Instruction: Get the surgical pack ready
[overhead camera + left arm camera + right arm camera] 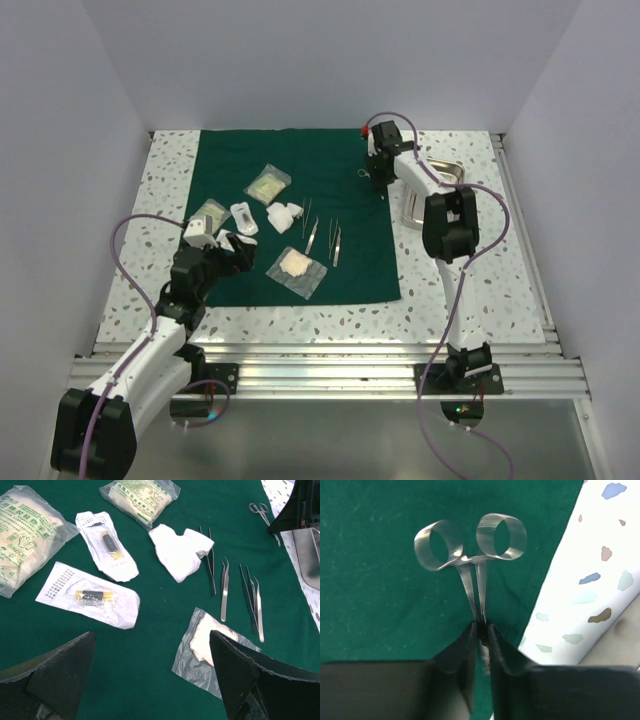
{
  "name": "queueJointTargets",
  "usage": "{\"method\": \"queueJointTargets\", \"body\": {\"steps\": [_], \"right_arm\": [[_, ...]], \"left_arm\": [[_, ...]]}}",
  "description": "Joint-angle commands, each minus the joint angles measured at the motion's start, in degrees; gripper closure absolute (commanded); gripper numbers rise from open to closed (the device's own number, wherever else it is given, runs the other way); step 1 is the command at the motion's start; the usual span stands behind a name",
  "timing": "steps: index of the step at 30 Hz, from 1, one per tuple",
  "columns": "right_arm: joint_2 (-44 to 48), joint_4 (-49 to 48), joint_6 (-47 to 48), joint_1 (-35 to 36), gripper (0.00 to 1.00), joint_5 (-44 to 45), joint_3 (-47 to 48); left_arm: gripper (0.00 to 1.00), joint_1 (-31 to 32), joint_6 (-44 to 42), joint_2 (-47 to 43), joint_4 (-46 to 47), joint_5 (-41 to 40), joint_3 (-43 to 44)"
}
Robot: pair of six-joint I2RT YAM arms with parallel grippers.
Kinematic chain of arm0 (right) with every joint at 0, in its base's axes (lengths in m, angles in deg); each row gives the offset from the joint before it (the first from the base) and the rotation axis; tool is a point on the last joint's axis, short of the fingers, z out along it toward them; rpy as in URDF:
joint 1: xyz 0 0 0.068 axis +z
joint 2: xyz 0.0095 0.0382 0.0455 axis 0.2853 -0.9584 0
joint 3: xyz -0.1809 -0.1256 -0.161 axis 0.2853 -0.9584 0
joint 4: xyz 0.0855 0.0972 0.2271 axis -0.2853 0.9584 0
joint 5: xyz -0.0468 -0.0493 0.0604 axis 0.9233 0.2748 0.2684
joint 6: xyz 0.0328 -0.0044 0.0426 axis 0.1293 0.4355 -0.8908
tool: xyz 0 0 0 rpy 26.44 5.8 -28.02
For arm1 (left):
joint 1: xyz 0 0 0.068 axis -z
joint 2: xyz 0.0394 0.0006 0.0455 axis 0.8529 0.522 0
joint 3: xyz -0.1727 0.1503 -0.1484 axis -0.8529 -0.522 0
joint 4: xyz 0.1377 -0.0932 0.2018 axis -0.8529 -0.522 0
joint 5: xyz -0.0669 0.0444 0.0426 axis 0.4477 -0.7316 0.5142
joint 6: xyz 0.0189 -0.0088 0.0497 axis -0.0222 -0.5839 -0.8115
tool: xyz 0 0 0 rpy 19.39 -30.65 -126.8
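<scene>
- Surgical scissors (472, 562) are being pinched by their shanks in the narrow right gripper (481, 630), over the green cloth's (230, 170) edge.
- Left gripper (152, 635) is hovering wide apart over the cloth.
- Four tweezers (225, 590) are lying there; one steel tray (445, 172) is sitting beside the cloth.

Scissors (468, 582) tips poking out past right pincer (481, 627), tray (305, 555) cropped

1. Our left arm (150, 355) and right arm (457, 300) are built of white links joined by chunky black housings.
2. A thin purple cable (113, 250) loops off the left arm. A second purple cable (504, 215) trails along the right arm to its black base (465, 362).
3. We carry a small red part (362, 131) at the right wrist.
4. The fingers (50, 675) of our left gripper (152, 635) are matte black wedges with rough, jagged edges. The right gripper (481, 627) has smoother black fingers (455, 665).
</scene>
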Motion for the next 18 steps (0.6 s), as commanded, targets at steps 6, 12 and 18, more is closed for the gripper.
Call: {"method": "queueJointTargets", "body": {"steps": [6, 12, 18], "right_arm": [[1.6, 2.9, -3.2, 0.1, 1.0, 1.3, -1.5], [8.0, -0.2, -5.6, -0.1, 1.0, 0.0, -1.5], [16.9, -7.2, -8.9, -1.3, 1.0, -4.8, -9.4]], "left_arm": [[0.0, 0.3, -0.8, -0.9, 2.5, -0.6, -0.5], [0.0, 0.3, -0.8, -1.7, 2.3, -0.7, -0.7], [0.0, 0.3, -0.8, -2.1, 2.3, -0.7, -1.0]]}}
